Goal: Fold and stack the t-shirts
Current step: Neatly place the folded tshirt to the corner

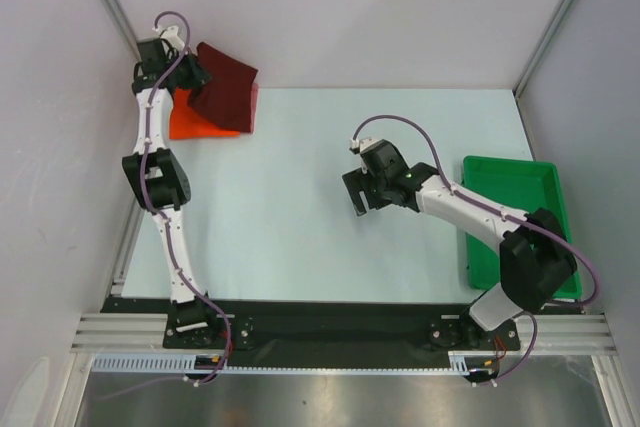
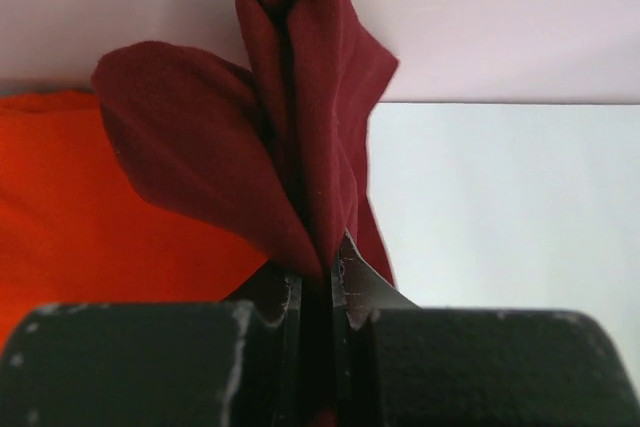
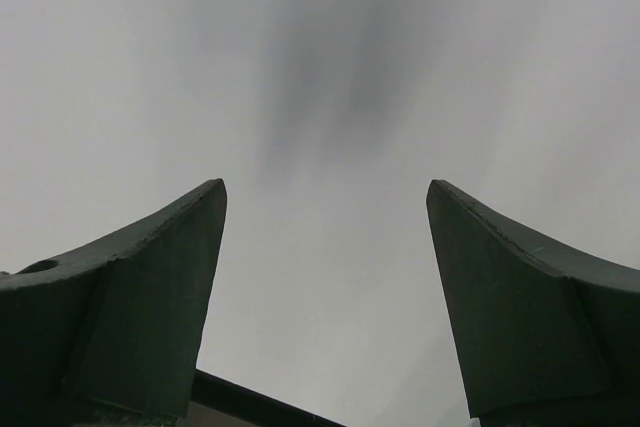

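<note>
My left tool (image 2: 318,282) pinches the maroon shirt (image 2: 300,97) at the far left corner of the counter (image 1: 300,237) (over the orange shirt (image 2: 60,197)). My right tool (image 3: 325,192) is wide open, holding nothing, mid-counter.

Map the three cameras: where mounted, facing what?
Top external: above, behind the bases, looking down on pale table, green plastic tray, both arms.
Left wrist: looks past the left gripper, shut on the dark maroon cloth t-shirt, orange-red cloth t-shirt at left.
Right wrist: open right gripper, blank pale surface beyond.
Shared: top and left-wrist views both show both shirts.
</note>
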Tool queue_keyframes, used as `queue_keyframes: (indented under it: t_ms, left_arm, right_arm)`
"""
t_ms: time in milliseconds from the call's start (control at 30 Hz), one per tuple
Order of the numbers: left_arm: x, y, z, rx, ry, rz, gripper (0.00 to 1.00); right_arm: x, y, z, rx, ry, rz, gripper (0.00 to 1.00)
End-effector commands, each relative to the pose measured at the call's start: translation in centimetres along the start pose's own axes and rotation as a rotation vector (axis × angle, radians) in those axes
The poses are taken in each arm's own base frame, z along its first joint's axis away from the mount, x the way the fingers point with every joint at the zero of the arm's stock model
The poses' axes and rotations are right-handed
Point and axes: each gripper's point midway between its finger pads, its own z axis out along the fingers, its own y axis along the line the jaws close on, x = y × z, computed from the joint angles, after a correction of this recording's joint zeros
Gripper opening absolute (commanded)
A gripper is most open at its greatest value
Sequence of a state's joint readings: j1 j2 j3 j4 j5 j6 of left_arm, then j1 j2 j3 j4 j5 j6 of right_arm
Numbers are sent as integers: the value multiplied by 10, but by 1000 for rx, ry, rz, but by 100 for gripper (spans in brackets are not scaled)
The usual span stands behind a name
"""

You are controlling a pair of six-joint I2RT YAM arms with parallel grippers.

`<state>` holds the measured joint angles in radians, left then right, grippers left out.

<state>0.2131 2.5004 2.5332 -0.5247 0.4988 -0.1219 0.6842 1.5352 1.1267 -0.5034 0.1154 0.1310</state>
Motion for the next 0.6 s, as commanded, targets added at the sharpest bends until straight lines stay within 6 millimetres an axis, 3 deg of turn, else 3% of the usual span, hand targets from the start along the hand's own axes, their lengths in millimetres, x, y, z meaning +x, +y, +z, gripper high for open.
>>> queue_keyframes:
  t_ms: [0, 200, 333, 467, 567]
  left_arm:
    - [-35, 22, -3, -48, -128, 38, 0]
    - [-25, 68, 6, -97, -163, -3, 0]
    - [-7, 94, 17, -106, -162, -53, 3]
    - [-3, 111, 21, -133, -182, -73, 11]
    - [3, 124, 20, -165, -180, -96, 11]
  right_arm:
    - [-18, 7, 3, -5, -26, 11, 86]
    - [-21, 15, 12, 1, 2, 2, 86]
    - [-24, 21, 13, 16, 17, -25, 86]
    - [-28, 25, 9, 28, 19, -55, 86]
    - [-27, 25, 5, 48, 25, -49, 86]
